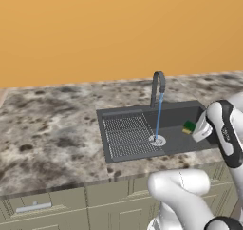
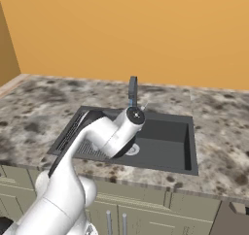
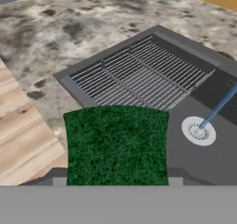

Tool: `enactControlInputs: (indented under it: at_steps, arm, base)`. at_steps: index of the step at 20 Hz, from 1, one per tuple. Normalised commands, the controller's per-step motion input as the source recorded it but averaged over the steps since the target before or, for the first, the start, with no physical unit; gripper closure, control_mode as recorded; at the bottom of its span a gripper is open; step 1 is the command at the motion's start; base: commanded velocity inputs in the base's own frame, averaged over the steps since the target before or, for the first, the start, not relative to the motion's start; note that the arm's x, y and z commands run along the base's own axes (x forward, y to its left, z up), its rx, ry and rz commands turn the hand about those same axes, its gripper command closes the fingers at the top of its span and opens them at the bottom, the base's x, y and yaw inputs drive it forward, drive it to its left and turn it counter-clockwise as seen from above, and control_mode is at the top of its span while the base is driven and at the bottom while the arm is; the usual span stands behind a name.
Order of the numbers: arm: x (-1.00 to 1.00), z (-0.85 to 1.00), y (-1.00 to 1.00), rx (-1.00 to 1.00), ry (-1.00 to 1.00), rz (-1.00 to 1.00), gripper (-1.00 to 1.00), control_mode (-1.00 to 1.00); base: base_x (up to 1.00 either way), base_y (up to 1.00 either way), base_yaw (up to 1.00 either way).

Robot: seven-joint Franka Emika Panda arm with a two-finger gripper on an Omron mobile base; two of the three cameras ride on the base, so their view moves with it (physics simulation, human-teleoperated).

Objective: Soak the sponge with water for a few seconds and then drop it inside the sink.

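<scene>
From the left base view, I see the sponge (image 1: 189, 127) clamped at the tip of the gripper (image 1: 193, 128), held over the right part of the sink (image 1: 124, 112), well to the right of the water (image 1: 158, 116) running from the faucet (image 1: 158, 85) down to the drain (image 1: 157, 140). My worry is that the sponge sits beside the stream, not in it; if I release now it drops in dry, and a careless sideways swing could knock the faucet. The counter (image 1: 52, 124) is mottled stone against an orange wall (image 1: 95, 29), with pale cabinets (image 1: 57, 200) below.

From the right base view, my own arm blocks the sponge and most of the stream, so I can't judge the gap to the faucet (image 2: 132, 89) well.

Through the hand view, the sponge's green face (image 3: 116, 144) sits squarely in the grip, the ribbed drainboard (image 3: 139, 77) ahead, the stream (image 3: 220, 105) and drain (image 3: 198, 130) off to one side, and wood floor (image 3: 23, 135) showing at the other. The grip looks firm, probably.
</scene>
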Motion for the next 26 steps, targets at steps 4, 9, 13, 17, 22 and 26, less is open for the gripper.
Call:
enactControlInputs:
  at_steps: [4,9,13,17,22,26]
  arm:
    - [0.20,0.00,-0.08,0.13,-0.02,0.01,1.00,-1.00]
    - [0.34,0.00,-0.06,0.07,0.00,0.02,1.00,-1.00]
    - [0.51,0.00,0.00,0.01,0.00,0.03,1.00,-1.00]
    - [0.42,0.00,0.00,0.00,0.00,0.02,1.00,-1.00]
    - [0.24,-0.09,0.00,0.00,0.00,0.01,1.00,-1.00]
    - [0.03,-0.16,-0.04,0.00,0.00,0.00,1.00,-1.00]
  base:
    - [0.00,0.00,0.00]
    - [0.00,0.00,0.00]
    - [0.00,0.00,0.00]
    - [0.00,0.00,0.00]
    - [0.00,0.00,0.00]
    - [0.00,0.00,0.00]
